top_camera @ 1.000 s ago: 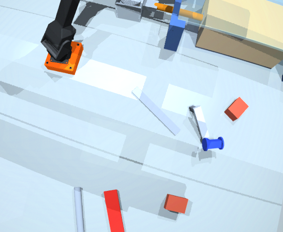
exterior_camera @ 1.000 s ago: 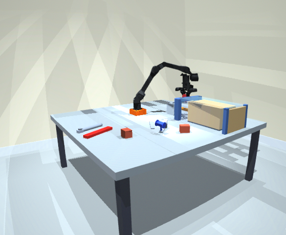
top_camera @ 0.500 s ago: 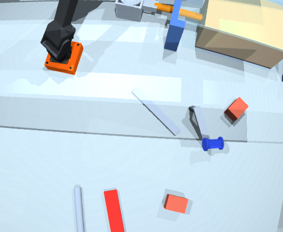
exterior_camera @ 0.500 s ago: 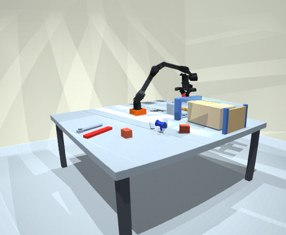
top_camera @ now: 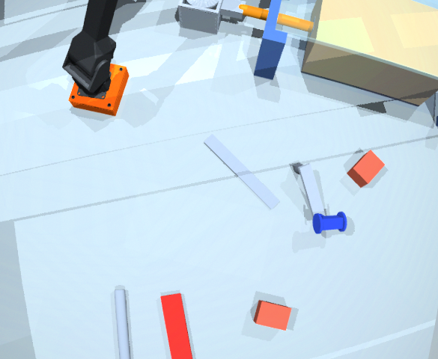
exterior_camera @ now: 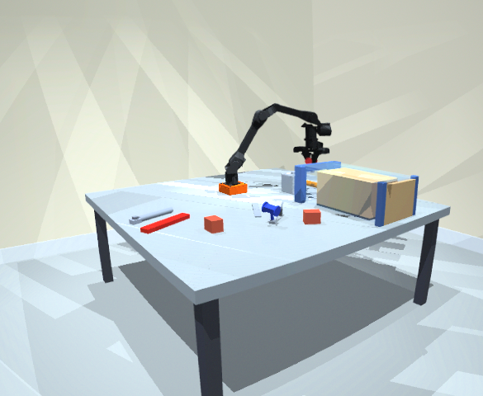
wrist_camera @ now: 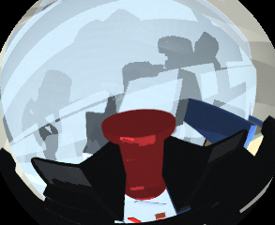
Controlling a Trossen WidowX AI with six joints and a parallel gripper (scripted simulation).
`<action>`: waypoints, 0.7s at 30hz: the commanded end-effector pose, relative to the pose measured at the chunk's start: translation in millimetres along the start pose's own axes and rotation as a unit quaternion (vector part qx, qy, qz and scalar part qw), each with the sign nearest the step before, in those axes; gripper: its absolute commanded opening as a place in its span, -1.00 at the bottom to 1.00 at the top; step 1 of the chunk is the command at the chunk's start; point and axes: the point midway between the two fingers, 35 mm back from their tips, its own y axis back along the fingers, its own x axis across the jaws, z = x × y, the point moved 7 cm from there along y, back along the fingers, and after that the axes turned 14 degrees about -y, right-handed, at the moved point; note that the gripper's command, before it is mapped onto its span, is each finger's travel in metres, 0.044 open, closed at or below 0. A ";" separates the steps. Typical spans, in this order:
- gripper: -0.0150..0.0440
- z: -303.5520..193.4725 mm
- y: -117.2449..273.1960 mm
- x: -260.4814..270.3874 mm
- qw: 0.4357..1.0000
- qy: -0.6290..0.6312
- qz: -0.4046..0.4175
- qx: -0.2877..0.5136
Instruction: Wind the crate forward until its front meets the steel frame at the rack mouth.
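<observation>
A black six-joint robot arm is standing on an orange base and arching over a pale tabletop; its hand is pointing downward near the rack's mouth, its two fingers clamping a dark red, spool-shaped grip between them; whatever is lying below the grip is hidden.

The large tan, box-shaped crate is resting inside the clear-panelled rack and appearing flat; its front is standing apart from the blue steel frame, leaving a gap; an orange, rod-like link is running from the crate's front through the frame toward the grey, box-shaped winch; whether any key is sitting in the winch is impossible to tell.

Elsewhere on the tabletop, a blue spool-shaped grip is sitting at the end of a grey crank bar; a flat grey strip is lying near it; an orange-red block is resting nearer the rack, and a second orange-red block is resting well apart from it; beyond that one, a long red bar is lying beside a grey wrench-like tool.
</observation>
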 end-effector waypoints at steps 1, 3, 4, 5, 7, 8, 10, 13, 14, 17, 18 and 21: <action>-0.49 1.4 -1.4 16.7 1.000 0.007 0.017 0.001; -0.49 1.3 -1.4 19.1 1.000 0.007 0.017 0.001; -0.49 1.3 -1.3 20.6 1.000 0.007 0.017 0.001; -0.49 1.3 -1.3 21.6 1.000 0.007 0.017 0.001; -0.49 1.1 -1.2 24.0 1.000 0.007 0.017 0.001; -0.49 1.0 -1.2 25.5 1.000 0.007 0.017 0.001; -0.49 0.8 -1.1 28.0 1.000 0.007 0.017 0.001; -0.49 0.3 -1.1 31.4 1.000 0.007 0.018 0.001; -0.49 0.1 -1.0 32.9 1.000 0.007 0.018 0.001; -0.49 -0.5 -0.9 36.2 1.000 0.007 0.018 0.001; -0.49 -0.8 -0.9 37.7 1.000 0.007 0.018 0.001; -0.49 -1.6 -0.8 41.0 1.000 0.007 0.018 0.001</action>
